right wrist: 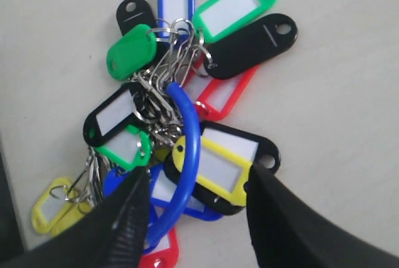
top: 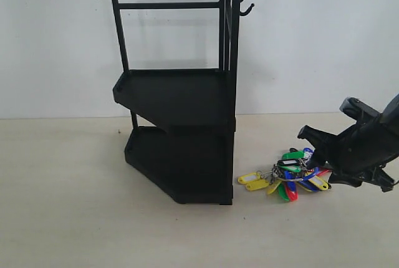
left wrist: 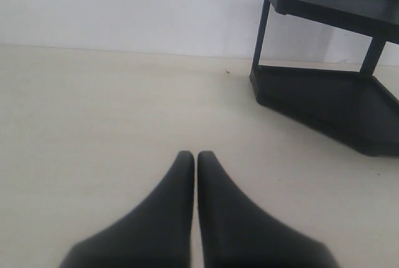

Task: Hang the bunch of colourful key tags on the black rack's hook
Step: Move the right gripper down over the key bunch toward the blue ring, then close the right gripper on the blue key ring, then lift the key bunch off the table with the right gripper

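Observation:
The colourful key tag bunch [top: 288, 179] lies on the table just right of the black rack [top: 181, 131], its tags fanned out flat. In the right wrist view the bunch [right wrist: 187, 93] fills the frame, and its blue-sleeved wire loop [right wrist: 187, 156] arcs up between my open fingers. My right gripper [right wrist: 196, 174] hovers low over the bunch, open, one finger on each side of the loop. High on the rack's right post sticks out the hook [top: 247, 10], with a shorter one above it. My left gripper [left wrist: 196, 156] is shut and empty over bare table.
The rack's lower tray [left wrist: 336, 103] and a leg show in the left wrist view, ahead of the shut fingers. A white wall [top: 312, 43] stands behind the rack. My right arm [top: 361, 143] comes in from the right edge.

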Available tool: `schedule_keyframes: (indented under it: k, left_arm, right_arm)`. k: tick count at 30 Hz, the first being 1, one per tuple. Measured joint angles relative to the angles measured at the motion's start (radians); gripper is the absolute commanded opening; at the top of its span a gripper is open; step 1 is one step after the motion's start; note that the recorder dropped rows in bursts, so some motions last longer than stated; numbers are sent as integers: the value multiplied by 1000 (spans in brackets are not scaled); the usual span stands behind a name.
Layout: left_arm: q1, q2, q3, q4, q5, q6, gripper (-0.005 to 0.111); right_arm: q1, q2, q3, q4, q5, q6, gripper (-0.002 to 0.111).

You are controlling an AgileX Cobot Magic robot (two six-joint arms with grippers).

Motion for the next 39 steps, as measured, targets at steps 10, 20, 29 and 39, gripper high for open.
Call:
schedule_keyframes:
  k: [10,20,29,39]
  left_arm:
    - [0,0,0,0,0,0,4]
    - [0,0,0,0,0,0,4]
    - [0,0,0,0,0,0,4]
    - [0,0,0,0,0,0,4]
  right_arm:
    - [32,0,0,4,-30,0,47]
    - [35,0,0,4,-54,0,47]
    - [56,56,-2,27,-120,-7,27]
    - [56,65,-2,29,-148,-24,0]
